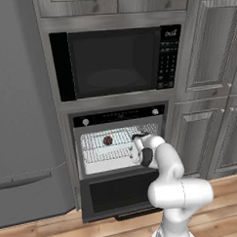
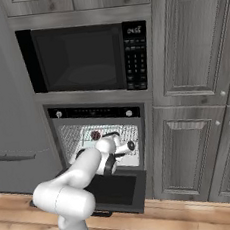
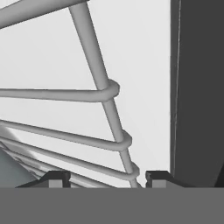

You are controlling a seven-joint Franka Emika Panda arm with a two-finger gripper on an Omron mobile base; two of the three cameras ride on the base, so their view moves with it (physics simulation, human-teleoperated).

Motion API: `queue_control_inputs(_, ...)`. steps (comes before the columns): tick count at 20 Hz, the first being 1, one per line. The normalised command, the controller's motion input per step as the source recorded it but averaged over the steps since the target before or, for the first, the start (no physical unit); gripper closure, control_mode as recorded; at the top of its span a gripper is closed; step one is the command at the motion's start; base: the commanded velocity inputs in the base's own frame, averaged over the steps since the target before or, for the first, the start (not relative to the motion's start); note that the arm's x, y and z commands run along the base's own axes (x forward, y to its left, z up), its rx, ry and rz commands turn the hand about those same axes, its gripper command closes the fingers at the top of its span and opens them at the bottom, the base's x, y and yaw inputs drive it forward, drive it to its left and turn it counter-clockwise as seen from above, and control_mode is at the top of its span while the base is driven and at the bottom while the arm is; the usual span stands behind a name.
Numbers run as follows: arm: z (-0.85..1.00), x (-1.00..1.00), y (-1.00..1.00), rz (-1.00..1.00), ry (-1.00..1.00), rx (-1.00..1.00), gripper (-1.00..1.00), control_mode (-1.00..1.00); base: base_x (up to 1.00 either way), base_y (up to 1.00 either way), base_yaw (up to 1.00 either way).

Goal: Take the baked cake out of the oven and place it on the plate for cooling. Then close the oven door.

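Observation:
The oven (image 1: pixel 118 115) stands with its oven door (image 1: pixel 121 193) dropped down flat. The baked cake (image 1: pixel 107 140), small, round and dark reddish-brown, sits on the upper wire rack (image 1: pixel 116 140) toward the left; in the right base view the cake (image 2: pixel 95 135) lies just left of my hand. My gripper (image 1: pixel 137 137) reaches into the oven's right side, level with the rack and apart from the cake. In the hand view my gripper (image 3: pixel 105 179) is open, its fingertips (image 3: pixel 54 178) wide apart over the rack wires (image 3: pixel 107 94) beside the dark side wall. The plate is out of view.
A black microwave (image 1: pixel 118 62) sits directly above the oven. A grey fridge (image 1: pixel 18 120) fills the left and tall grey cabinets (image 1: pixel 212 87) the right. The lowered door (image 2: pixel 112 190) juts out over the wooden floor (image 1: pixel 96 231) in front of my base.

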Motion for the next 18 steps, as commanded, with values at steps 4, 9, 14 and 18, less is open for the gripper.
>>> queue_control_inputs(4, -0.23, -0.08, 0.00, -0.03, 0.00, 0.00, 1.00, -1.00, 0.00, 0.00, 0.00)
queue_control_inputs(9, -0.31, -0.28, 0.00, -0.02, 0.00, 0.00, 1.00, -1.00, 0.00, 0.00, 0.00)
queue_control_inputs(14, -0.33, -0.46, 0.00, -0.03, 0.00, 0.00, 1.00, -1.00, 0.00, 0.00, 0.00)
queue_control_inputs(18, -0.32, -0.46, 0.00, -0.04, 0.02, 0.00, 1.00, -1.00, 0.00, 0.00, 0.00)
